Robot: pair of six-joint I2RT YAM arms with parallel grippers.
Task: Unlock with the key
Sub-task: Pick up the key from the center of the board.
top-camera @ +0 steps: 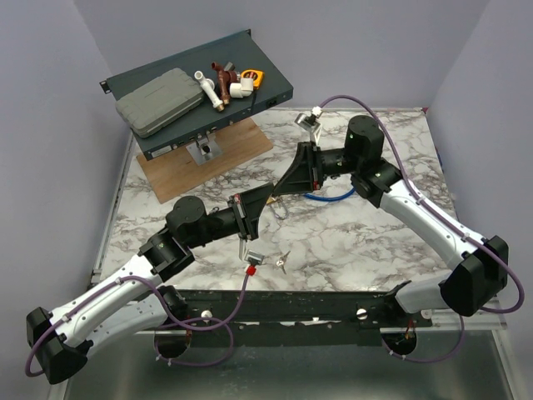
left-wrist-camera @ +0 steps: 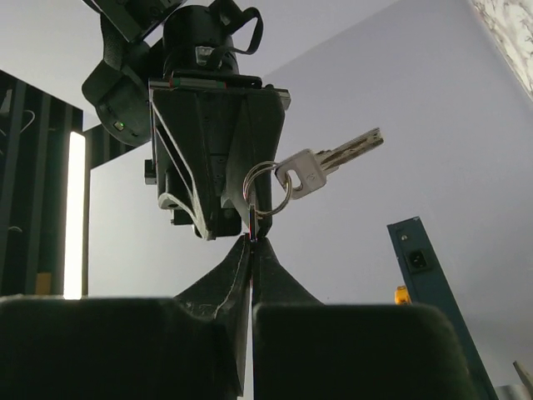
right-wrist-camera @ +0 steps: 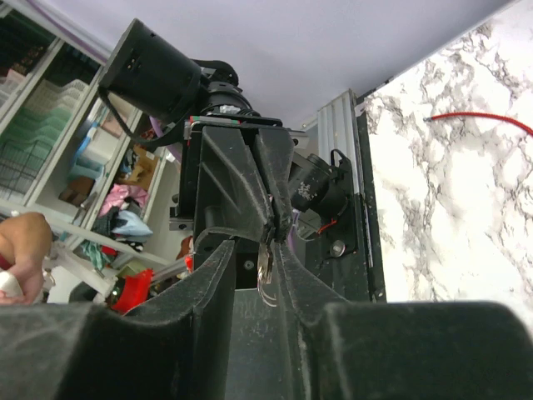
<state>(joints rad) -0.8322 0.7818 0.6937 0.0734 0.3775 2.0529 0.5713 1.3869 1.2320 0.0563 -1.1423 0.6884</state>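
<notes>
Top cam high above the near edge, looking down on the whole table. Left wrist cam, close, tilts up at right gripper; right wrist cam at left gripper (shared: their meeting tips, the key).

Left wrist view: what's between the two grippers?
A key ring carrying the key and a second key pinched by the shut left gripper, facing the right gripper; left wrist view shows it.

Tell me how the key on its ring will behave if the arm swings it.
The key is held only through its ring, so it will probably swing and pivot rather than keep its angle. The left gripper pinches a second key on the ring, which might twist or slip. Small flat metal, it is likely stiff and light.
</notes>
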